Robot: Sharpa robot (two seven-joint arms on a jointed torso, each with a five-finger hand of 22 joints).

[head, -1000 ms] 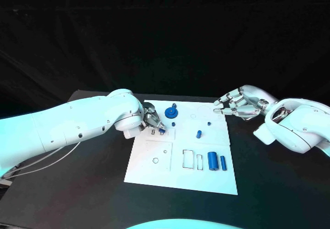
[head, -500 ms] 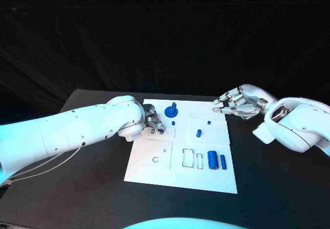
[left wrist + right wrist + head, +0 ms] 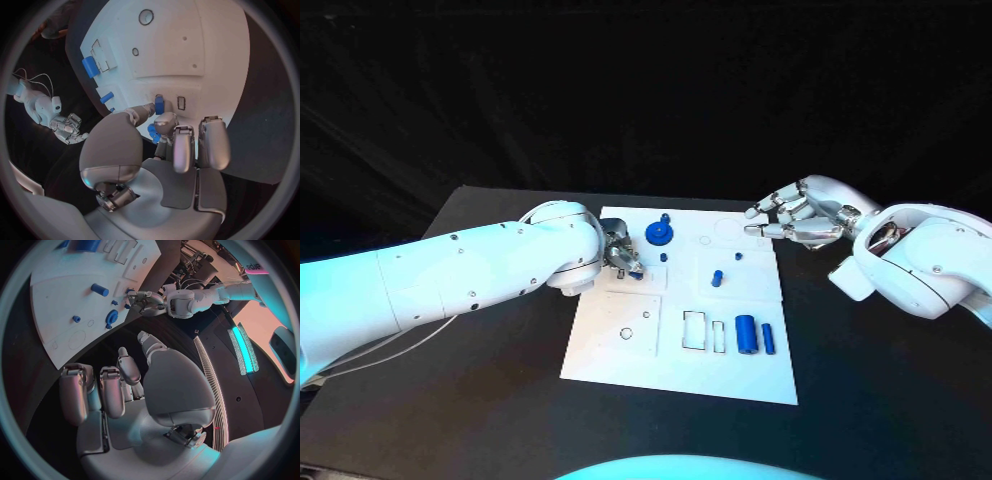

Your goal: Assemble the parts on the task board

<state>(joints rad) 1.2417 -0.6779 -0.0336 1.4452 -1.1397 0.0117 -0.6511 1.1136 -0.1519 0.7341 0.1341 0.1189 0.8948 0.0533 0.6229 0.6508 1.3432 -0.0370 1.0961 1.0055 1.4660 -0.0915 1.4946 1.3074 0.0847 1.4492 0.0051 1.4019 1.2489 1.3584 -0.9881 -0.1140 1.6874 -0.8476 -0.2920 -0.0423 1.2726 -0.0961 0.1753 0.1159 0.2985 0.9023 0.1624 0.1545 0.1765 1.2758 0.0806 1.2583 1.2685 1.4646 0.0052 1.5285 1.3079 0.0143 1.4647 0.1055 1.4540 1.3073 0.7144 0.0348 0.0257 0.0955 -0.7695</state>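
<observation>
The white task board [image 3: 625, 340] lies in the middle of the black table. My left hand [image 3: 620, 256] is low over the board's far left part and pinches a small blue piece [image 3: 159, 104] between thumb and a finger, next to a rectangular slot [image 3: 182, 102]. A blue round part [image 3: 659, 235] stands just beyond it. Small blue pegs [image 3: 717, 280] stand mid-board, and two blue cylinders [image 3: 746, 335] lie near the right edge. My right hand [image 3: 798, 222] hovers at the board's far right corner, fingers loosely bent and apart, holding nothing.
Empty outlined slots [image 3: 694, 331] sit beside the cylinders and a small round hole [image 3: 629, 336] is in the near left panel. Black table [image 3: 488, 400] surrounds the board. The white left forearm [image 3: 459, 280] lies across the table's left side.
My left hand has shifted slightly down toward the board with the blue piece still in its fingers. The right hand has stayed where it was.
</observation>
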